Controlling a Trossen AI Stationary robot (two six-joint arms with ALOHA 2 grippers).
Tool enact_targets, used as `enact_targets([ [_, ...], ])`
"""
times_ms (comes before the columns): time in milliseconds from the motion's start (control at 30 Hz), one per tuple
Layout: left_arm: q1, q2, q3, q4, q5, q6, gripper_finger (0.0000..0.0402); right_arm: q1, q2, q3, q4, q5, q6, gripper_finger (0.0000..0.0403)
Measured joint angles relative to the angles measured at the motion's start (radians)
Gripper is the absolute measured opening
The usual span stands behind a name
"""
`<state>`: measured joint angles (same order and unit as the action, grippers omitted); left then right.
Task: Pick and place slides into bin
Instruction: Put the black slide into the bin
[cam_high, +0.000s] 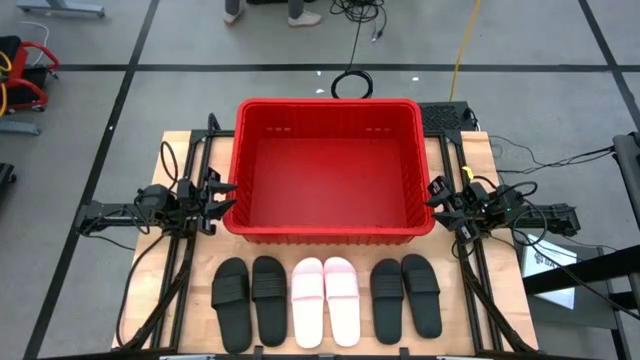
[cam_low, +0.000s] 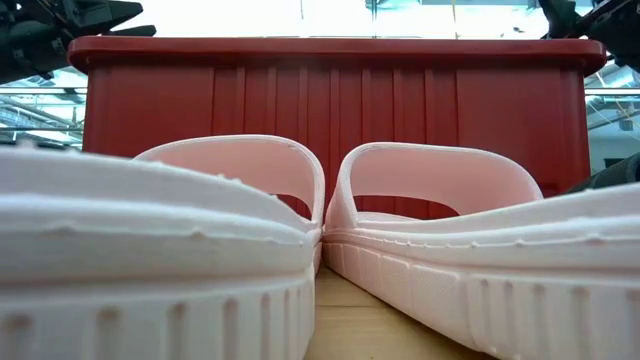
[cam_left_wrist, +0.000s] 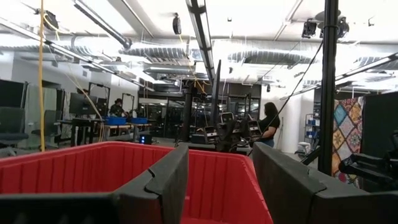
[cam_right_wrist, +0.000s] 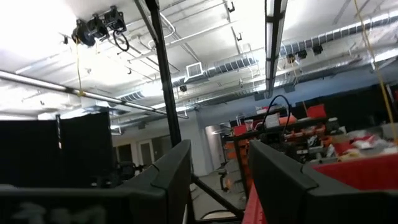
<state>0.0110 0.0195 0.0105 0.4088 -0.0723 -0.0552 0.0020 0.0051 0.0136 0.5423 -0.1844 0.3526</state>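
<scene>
Slides (cam_high: 325, 300) all on tabletop (cam_high: 505, 290), bin (cam_high: 327, 233) empty; left tool (cam_high: 218, 196), right tool (cam_high: 441, 203) open, empty. Next: reach nearest slide.

A pale wooden counter (cam_high: 150, 262) sits on grey tiled floor (cam_high: 120, 100). A coiled black cable (cam_high: 352, 85) lies at twelve o'clock; a person's feet (cam_high: 303, 17) stand beyond.

six slides (cam_high: 327, 300) in a row before bin (cam_high: 327, 232)
</scene>
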Motion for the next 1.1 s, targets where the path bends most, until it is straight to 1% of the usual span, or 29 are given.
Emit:
enact_targets([
  [67,0.000,0.000,0.000,0.009,-0.009,0.002,0.0186,0.000,0.000,0.000,-0.011,0.000,0.027,0.0151],
  [200,0.000,0.000,0.000,0.019,-0.054,0.015,0.0186,0.000,0.000,0.000,-0.015,0.002,0.009,0.0151],
  [333,0.000,0.000,0.000,0.028,-0.100,0.018,0.0186,0.000,0.000,0.000,-0.017,0.040,-0.009,0.0151],
  [500,0.000,0.000,0.000,0.009,-0.109,-0.053,0.0186,0.000,0.002,0.000,-0.056,0.054,0.005,0.0151],
  [633,0.000,0.000,0.000,0.011,-0.107,-0.116,0.0186,0.000,0.005,0.000,-0.083,0.054,-0.032,0.0151],
  [700,0.000,0.000,0.000,0.016,-0.107,-0.121,0.0186,0.000,0.005,0.000,-0.077,0.055,-0.052,0.0151],
  [867,0.001,0.000,0.000,0.068,-0.124,-0.071,0.0186,0.000,0.005,0.000,-0.033,0.054,-0.086,0.0151],
  [967,0.001,0.000,0.023,0.022,-0.112,-0.084,0.0186,0.000,0.005,0.000,-0.050,0.050,-0.065,0.0151],
  [1100,0.001,0.000,0.071,-0.090,-0.093,-0.101,0.0186,0.000,0.006,0.000,-0.071,0.019,-0.054,0.0151],
])
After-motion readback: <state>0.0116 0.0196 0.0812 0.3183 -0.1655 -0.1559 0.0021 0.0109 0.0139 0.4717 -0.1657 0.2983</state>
